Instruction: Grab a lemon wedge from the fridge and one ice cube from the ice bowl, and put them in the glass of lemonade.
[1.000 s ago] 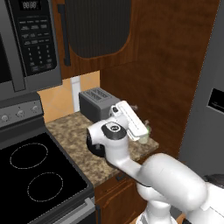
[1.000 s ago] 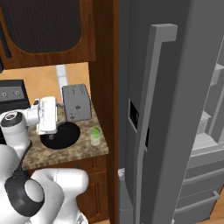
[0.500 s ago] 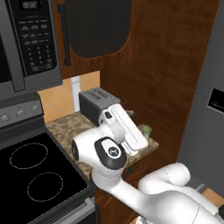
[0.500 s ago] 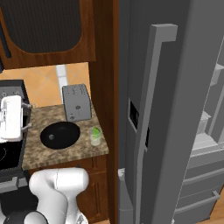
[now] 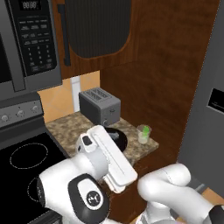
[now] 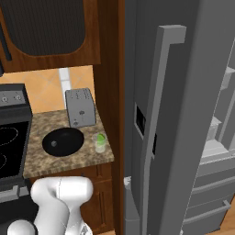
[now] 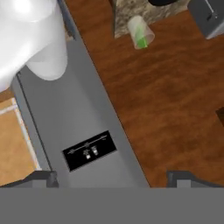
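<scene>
Showing glass of lemonade far beyond spread fingers

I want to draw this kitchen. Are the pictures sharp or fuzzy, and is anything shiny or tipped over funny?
Left base view: soft and a bit fuzzy; the microwave's small word labels can't be read. Right base view: flat, even light, with a faint shine on the black bowl beside the glass. Hand view: rolled, so the fridge runs slantwise and the glass looks tipped; the dispenser panel is blurry.
</scene>
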